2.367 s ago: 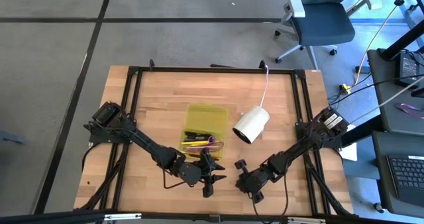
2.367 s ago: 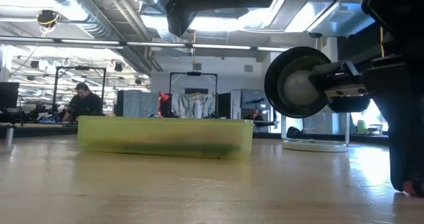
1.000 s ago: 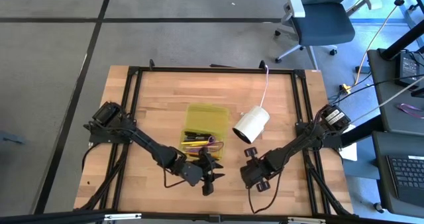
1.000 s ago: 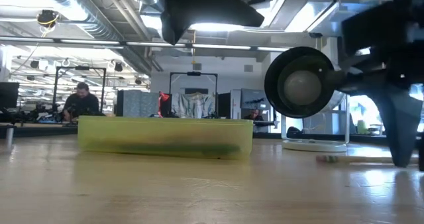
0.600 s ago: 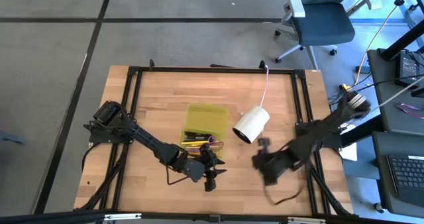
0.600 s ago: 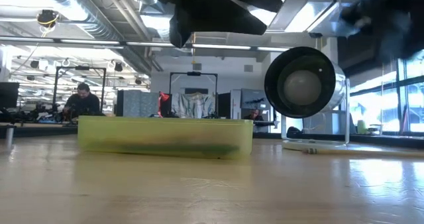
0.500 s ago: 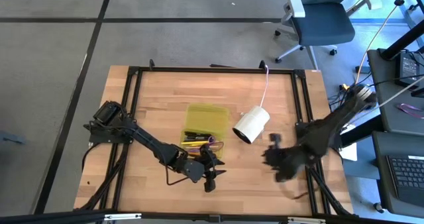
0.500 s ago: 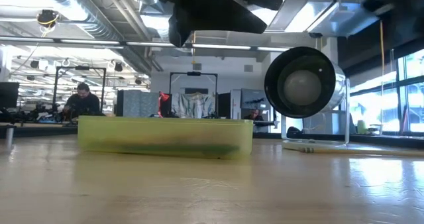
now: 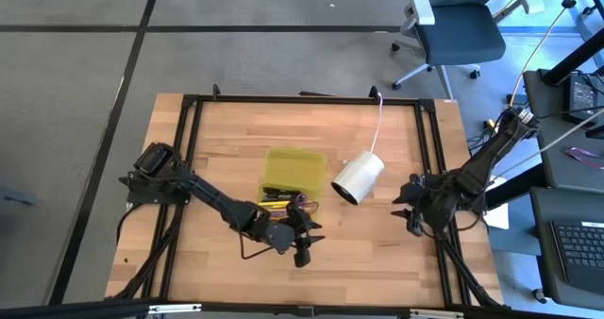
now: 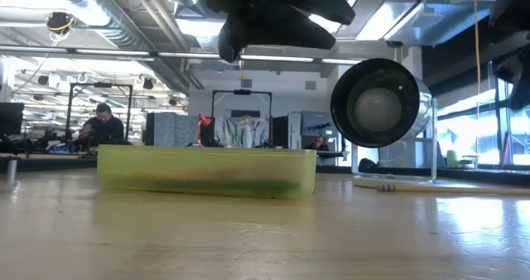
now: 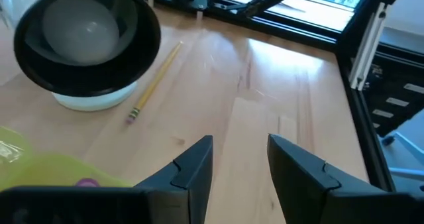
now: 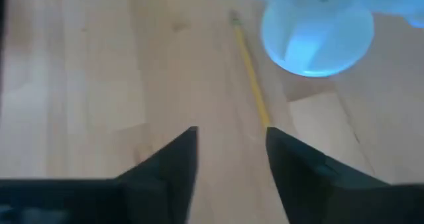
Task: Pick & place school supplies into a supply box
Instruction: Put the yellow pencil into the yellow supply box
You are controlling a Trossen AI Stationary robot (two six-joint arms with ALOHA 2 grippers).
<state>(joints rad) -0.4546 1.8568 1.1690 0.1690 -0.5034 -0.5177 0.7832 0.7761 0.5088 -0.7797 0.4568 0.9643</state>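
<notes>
**A:** While both arms hang empty, where do you want your next grab? Your left gripper [image 9: 304, 248] hovers over the table's near half, just off the near end of the shallow translucent yellow-green plastic supply box [image 9: 293, 167]; its fingers [image 11: 192, 164] are spread, nothing between them.

**B:** And the right?

**A:** Your right gripper [image 9: 410, 209] is raised near the right rail, fingers [image 12: 173, 159] apart, also empty. It looks down at a thin yellow pencil [image 12: 250, 70] on the bare wood, so I'd judge it's lining up on that.

**B:** Where exactly is the pencil?

**A:** Just beside the mouth of the white cylinder on a cord [image 9: 359, 177], one end close under its rim; can't tell if they touch. That rim crowds the approach.

**B:** Box contents?

**A:** Pens and pencils [image 9: 280, 197] lie crosswise in the near half, purple-handled scissors [image 9: 304, 202] at the near right corner. Far half is free.
</notes>
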